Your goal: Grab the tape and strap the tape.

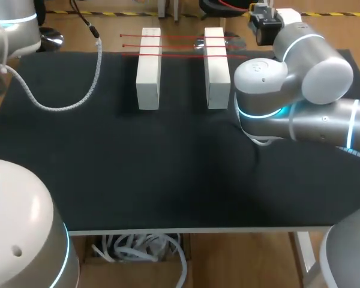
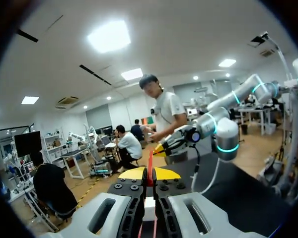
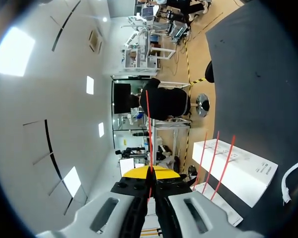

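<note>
Where the left arm comes in over the black table (image 1: 168,168), one white braided cable (image 1: 54,105) loops across the cloth. Next stand two white blocks, upright and side by side with a gap between: the left block (image 1: 149,69), then the right block (image 1: 216,69). Three red tape strands (image 1: 180,45) lie stretched across both block tops, one behind another and roughly parallel. The right arm (image 1: 300,78) bends in beyond the right block.

The left gripper (image 2: 148,173) (out of the head view) has its yellow tips pressed together on a fourth strand (image 2: 150,161). That strand runs straight ahead from between the fingers toward the right arm's yellow tips.

The right gripper (image 3: 150,172) is likewise closed tight, pinching the same thin red strand, which leads away ahead of its fingers. Seen from this wrist, the three laid strands and the blocks sit off to one side of the gripper, apart from the held one.
</note>
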Available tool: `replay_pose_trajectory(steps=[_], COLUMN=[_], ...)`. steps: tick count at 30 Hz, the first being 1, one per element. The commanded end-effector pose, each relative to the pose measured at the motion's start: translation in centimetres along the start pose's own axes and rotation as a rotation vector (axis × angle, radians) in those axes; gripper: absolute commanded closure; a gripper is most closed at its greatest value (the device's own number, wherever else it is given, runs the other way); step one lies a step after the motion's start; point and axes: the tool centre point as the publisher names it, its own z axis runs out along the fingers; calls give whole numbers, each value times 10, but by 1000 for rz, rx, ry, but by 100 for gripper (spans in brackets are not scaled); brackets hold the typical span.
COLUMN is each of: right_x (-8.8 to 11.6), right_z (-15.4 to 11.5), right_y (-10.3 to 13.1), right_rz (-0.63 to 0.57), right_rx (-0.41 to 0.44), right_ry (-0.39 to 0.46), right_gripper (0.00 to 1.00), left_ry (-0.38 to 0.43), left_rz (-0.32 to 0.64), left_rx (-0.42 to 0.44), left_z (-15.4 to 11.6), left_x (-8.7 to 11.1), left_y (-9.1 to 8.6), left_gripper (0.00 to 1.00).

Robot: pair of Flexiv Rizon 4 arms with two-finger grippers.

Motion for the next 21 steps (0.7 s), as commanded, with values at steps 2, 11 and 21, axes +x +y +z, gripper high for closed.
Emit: replay_pose_trajectory(steps=[2,11,21], right_x=[2,0,0], right_z=[-6,-9,-10], right_y=[1,-1,-1], right_rz=[-2,-16,-23], right_rx=[3,1,5], right_ry=[-6,-6,-7], right_gripper=[100,100,100], left_ry=[53,86,81], left_rz=[5,79,75], left_rx=[-47,-262,-403], left_z=[-1,-2,-1], left_x=[3,10,11], left_y=[-8,-8,-10], left_gripper=[100,100,100])
